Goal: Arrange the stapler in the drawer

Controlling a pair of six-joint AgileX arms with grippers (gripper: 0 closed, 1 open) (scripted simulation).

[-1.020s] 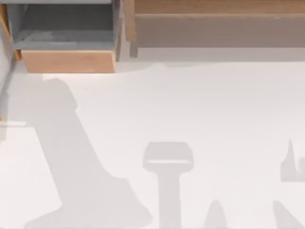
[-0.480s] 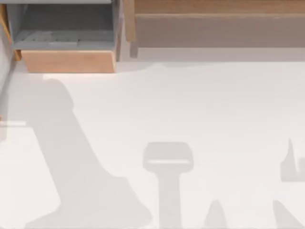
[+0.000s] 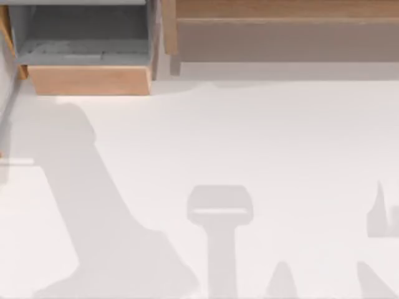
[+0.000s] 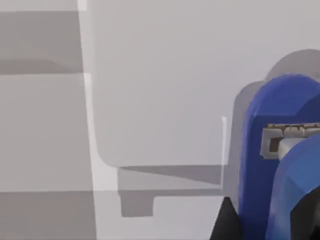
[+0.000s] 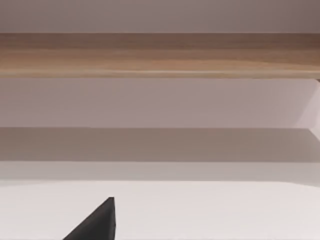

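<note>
**Up at eleven o'clock, an open drawer waits for the stapler**

Across the top view runs the white table [image 3: 249,137], the biggest thing, with soft arm shadows on it. At about one o'clock along the far edge stands the wide brown panel [image 3: 280,9]. It is not part of the job.

At eleven o'clock sits the drawer [image 3: 87,80]. It is pulled open, so its grey inside shows behind the tan front.

Next comes the stapler [image 4: 260,150]. It is bright blue and sits very close to the left wrist camera, over a pale surface. The left gripper [image 4: 265,225] looks like it is closed around it, with a dark piece on each side of the blue body. I am not fully sure, because so little of the gripper can be seen.

The right gripper [image 5: 97,225] faces the brown panel and seems parked. I cannot tell if it is wide or narrow.

I think the step in hand is carrying the stapler to the drawer. The next move calls for bringing it over the grey inside at eleven o'clock, keeping clear of the tan front. Then it should go down gently before the left gripper lets go.

Smallest of all is the pale metal part on the stapler. I can read no words or brand on it.
</note>
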